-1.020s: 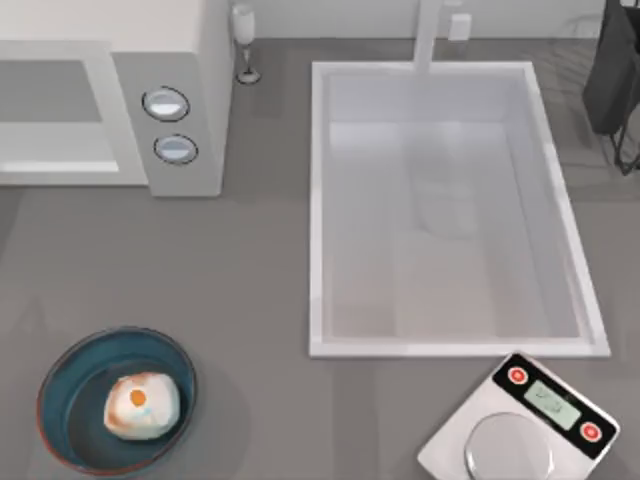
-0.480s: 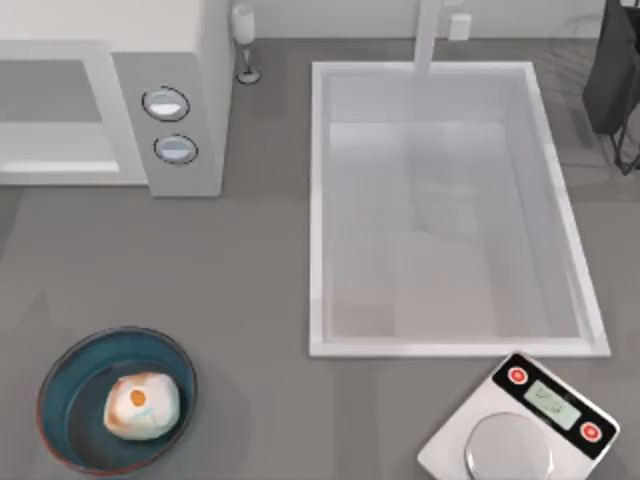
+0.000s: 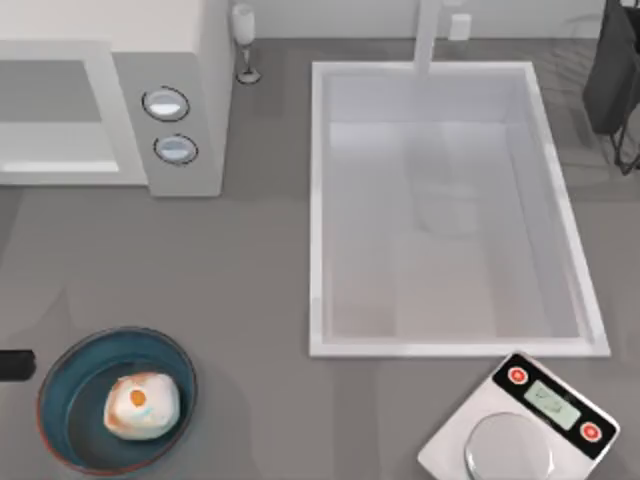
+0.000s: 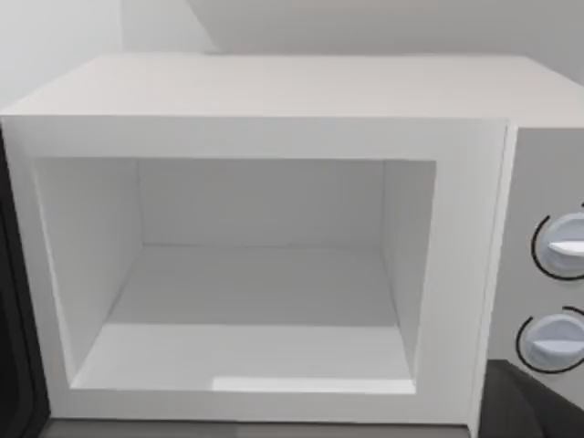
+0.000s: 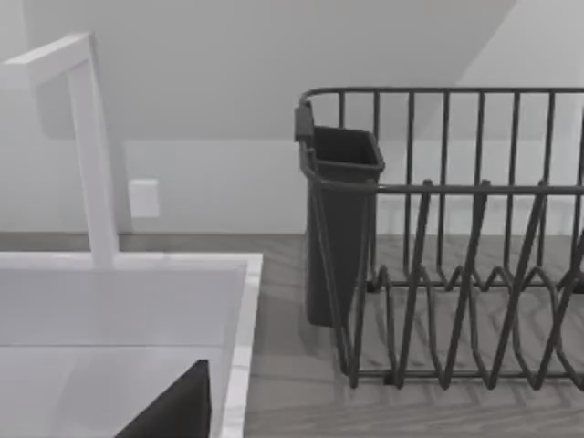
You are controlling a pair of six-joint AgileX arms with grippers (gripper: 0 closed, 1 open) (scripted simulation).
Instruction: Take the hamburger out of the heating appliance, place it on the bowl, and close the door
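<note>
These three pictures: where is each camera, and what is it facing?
Top view: above the table, looking down on the hamburger in the bowl.
Left wrist view: on the left arm, facing the heating appliance, its cavity open.
Right wrist view: on the right arm, facing the dish rack.
Shared: top and right wrist views show the sink.

1 hamburger (image 3: 141, 405), 1 bowl (image 3: 70, 383), 1 microwave (image 3: 190, 60), 2 dials (image 3: 166, 103), 1 sink (image 3: 318, 200), 1 scale (image 3: 455, 440), 1 glass (image 3: 244, 35)

Microwave (image 4: 274, 91) sits dead ahead, cavity (image 4: 255, 292) wide open and bare white inside, two round dials (image 4: 558, 246) on the grey panel beside it.
</note>
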